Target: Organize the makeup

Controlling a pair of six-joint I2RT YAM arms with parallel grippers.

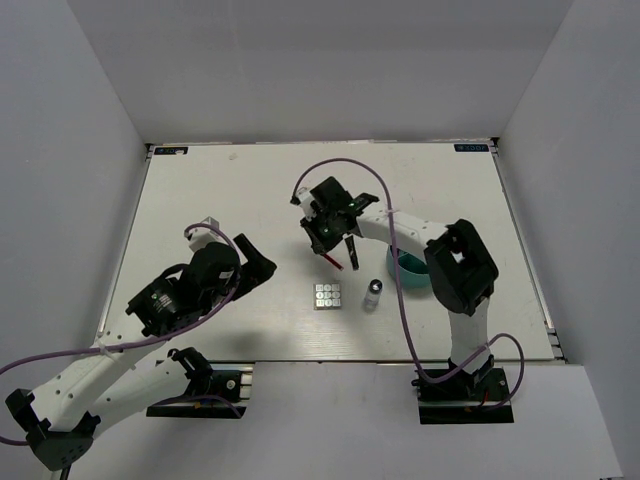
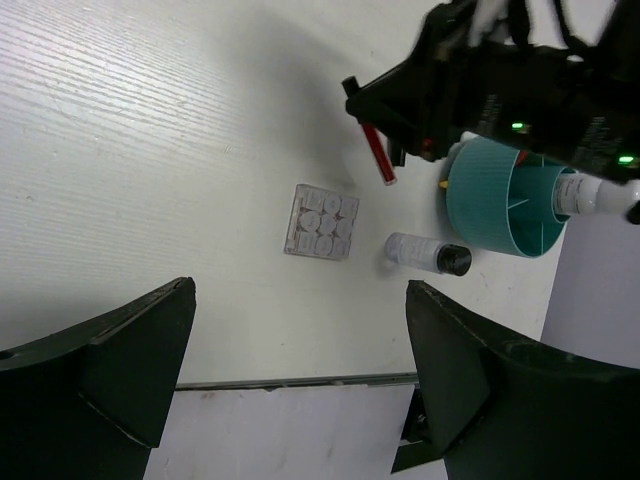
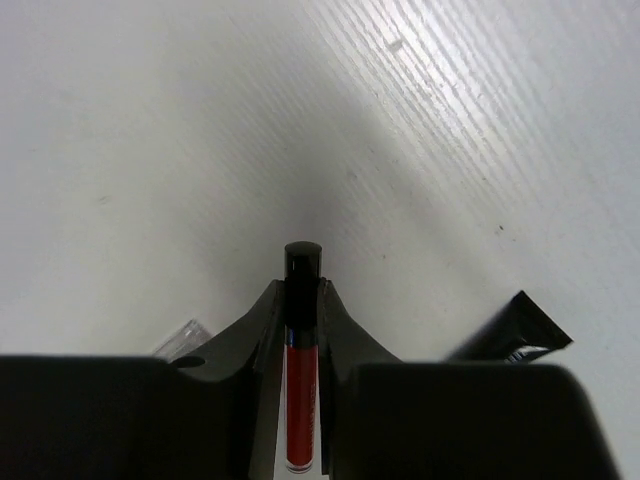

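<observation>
Makeup pencil [image 3: 300,405], red with a black cap, is sitting clamped between the nearly closed fingers of the right pincer [image 3: 302,292], its cap projecting just past the fingertips. Black tube [image 3: 512,328] is lying just beside that pincer on the table [image 3: 150,120]. Square palette [image 1: 327,296] and small vial [image 1: 372,294] are resting near it, toward the arm bases. Teal tub [image 2: 495,210] is standing just beside the vial, a white bottle [image 2: 583,192] showing at its edge. Left pincer [image 2: 300,370] is hanging wide open, gripping nothing, well apart.

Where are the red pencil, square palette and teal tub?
Thin red-and-black pencil [image 3: 300,400], right wrist view, red barrel.
Square palette with white pans [image 1: 327,296], top view, centre.
Teal round tub [image 2: 480,190], left wrist view, outer wall.
</observation>
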